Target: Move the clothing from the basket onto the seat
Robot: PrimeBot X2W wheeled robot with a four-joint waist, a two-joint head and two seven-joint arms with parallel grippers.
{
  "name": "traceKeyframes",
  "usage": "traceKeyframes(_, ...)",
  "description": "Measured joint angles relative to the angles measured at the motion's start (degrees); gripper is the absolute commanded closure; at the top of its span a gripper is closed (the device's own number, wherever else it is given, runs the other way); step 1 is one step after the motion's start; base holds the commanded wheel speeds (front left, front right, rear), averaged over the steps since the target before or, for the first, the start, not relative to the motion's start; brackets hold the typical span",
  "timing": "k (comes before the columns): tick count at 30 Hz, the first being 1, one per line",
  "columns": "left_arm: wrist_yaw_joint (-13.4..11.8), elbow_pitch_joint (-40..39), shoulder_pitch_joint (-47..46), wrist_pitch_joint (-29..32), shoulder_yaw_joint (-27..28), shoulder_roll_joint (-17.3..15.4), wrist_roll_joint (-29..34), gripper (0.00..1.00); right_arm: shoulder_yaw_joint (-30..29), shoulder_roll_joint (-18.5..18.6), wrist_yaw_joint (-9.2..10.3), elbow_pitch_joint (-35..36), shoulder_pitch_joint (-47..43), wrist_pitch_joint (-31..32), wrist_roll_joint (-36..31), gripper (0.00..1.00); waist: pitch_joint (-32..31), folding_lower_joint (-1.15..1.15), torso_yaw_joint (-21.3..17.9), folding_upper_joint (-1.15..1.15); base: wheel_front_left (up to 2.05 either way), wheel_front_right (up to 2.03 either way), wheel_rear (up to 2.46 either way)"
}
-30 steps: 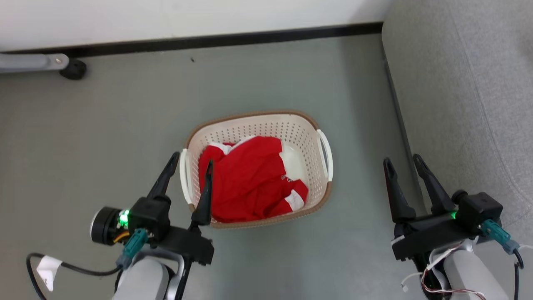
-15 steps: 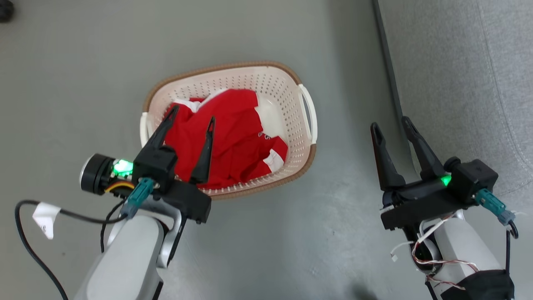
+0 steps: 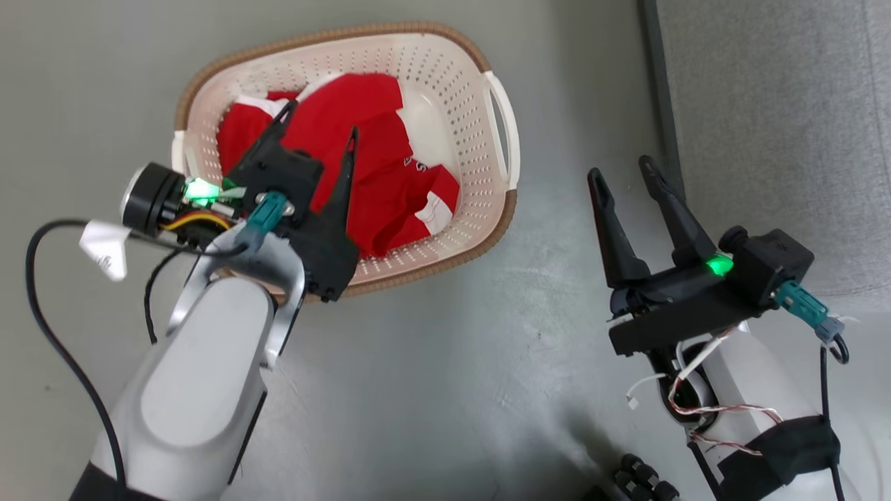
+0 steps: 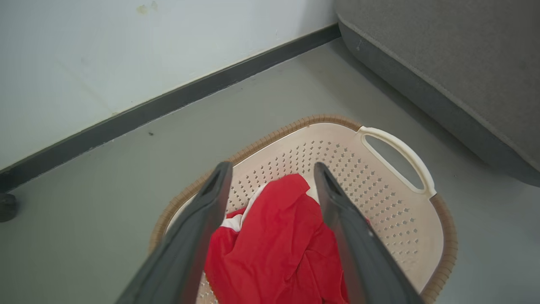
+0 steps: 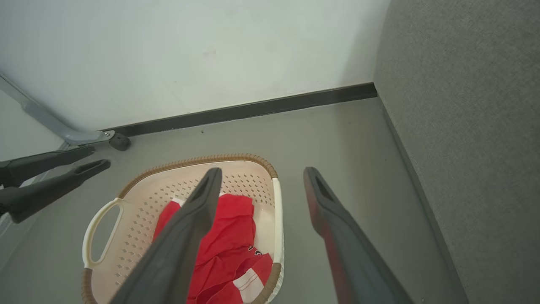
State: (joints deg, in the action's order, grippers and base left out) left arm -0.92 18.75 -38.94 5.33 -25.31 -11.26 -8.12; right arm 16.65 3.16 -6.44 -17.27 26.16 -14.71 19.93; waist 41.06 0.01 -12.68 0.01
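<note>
The clothing (image 3: 390, 174) is a crumpled red heap with white trim, lying in the cream basket (image 3: 502, 132) on the grey floor. My left gripper (image 3: 321, 118) hangs open over the basket's left half, both fingers above the red cloth and nothing between them. In the left wrist view the clothing (image 4: 274, 245) lies below the gripper (image 4: 272, 166), inside the basket (image 4: 447, 236). My right gripper (image 3: 621, 168) stands open and empty over the floor between the basket and the grey seat (image 3: 779, 104). The right wrist view shows the basket (image 5: 198, 160), the clothing (image 5: 228, 236), the seat (image 5: 464, 126) and the left gripper (image 5: 99, 156).
A white wall with a black baseboard (image 5: 253, 110) runs behind the basket. A grey metal leg with a black caster (image 5: 119, 141) stands at the far left by the wall. The seat's front edge (image 4: 422, 93) runs close to the basket's right handle. A black knobbly part (image 3: 640, 480) sits at the bottom edge.
The head camera has tilted down and closer. My left gripper has moved from straddling the basket's left rim to over the clothing. The right gripper stays open near the seat.
</note>
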Motion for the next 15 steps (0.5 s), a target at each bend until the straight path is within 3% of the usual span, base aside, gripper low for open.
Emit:
traceKeyframes(9,1.92,4.50,-6.02,8.51,-3.56,-0.41,3.83,0.00,2.74,0.00,1.03,-0.40,1.85,0.01,2.50,0.00,3.33,0.00,-0.35,0.00,0.00,0.00,0.00)
traceKeyframes(15,1.92,6.64,-9.79,12.62,-3.98,-0.32,5.33,0.00,4.75,0.00,2.09,-0.68,3.15,0.01,4.55,0.00,4.97,-0.01,-0.76,-0.01,0.00,0.00,0.00)
